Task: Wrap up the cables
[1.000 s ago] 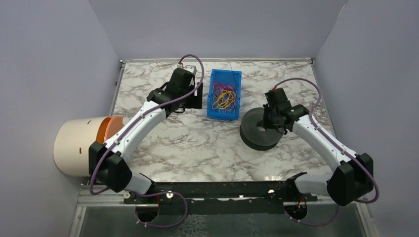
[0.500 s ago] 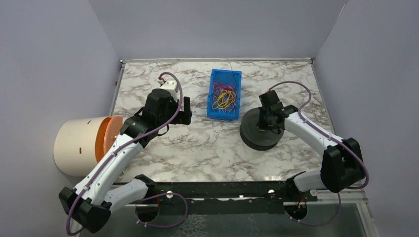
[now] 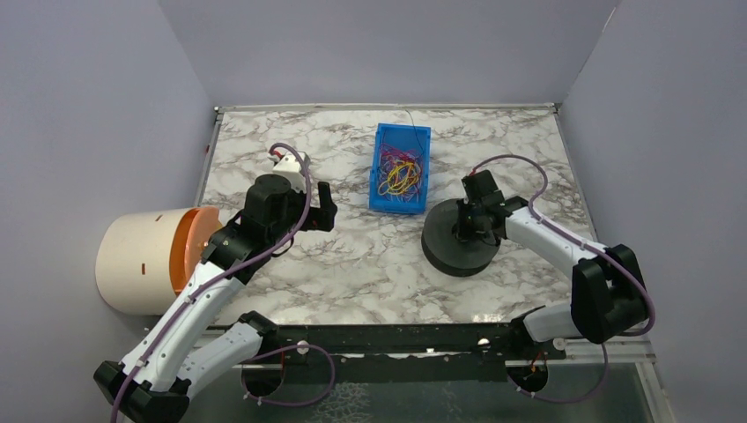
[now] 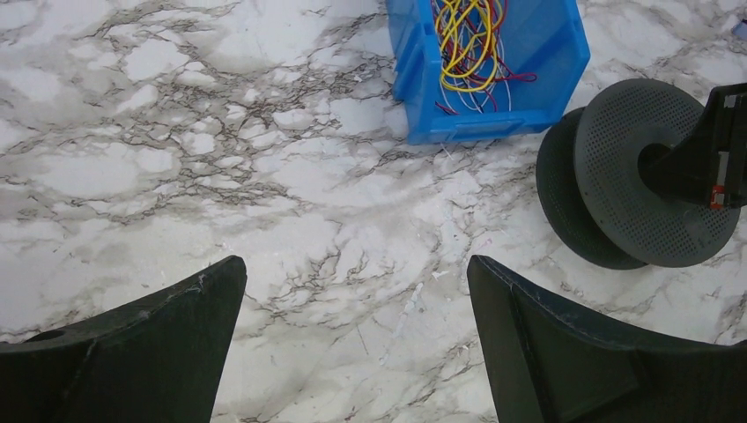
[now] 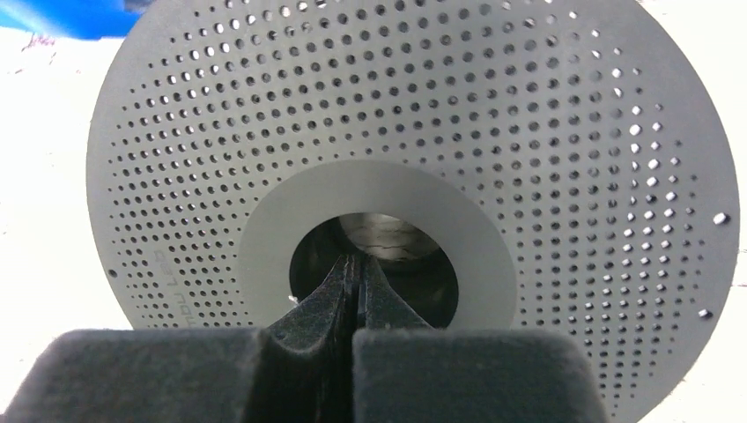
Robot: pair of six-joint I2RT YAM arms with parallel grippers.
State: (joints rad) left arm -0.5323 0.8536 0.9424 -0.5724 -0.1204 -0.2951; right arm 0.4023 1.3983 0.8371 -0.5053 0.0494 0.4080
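Note:
The cables are a tangle of thin yellow, red, orange and purple wires lying in a blue bin; they also show in the left wrist view. My left gripper is open and empty above bare marble, left of the bin; its jaws stand wide apart. My right gripper is shut, its closed fingertips poked into the hub hole of the black perforated spool. The spool lies right of the bin, near its front corner.
A cream cylinder with an orange inside lies on its side at the left table edge. The bin and the spool show at the top right of the left wrist view. Walls enclose the back and both sides.
My left arm has drawn back from beside the bin toward the near left. My right gripper has shifted the spool slightly left and nearer.

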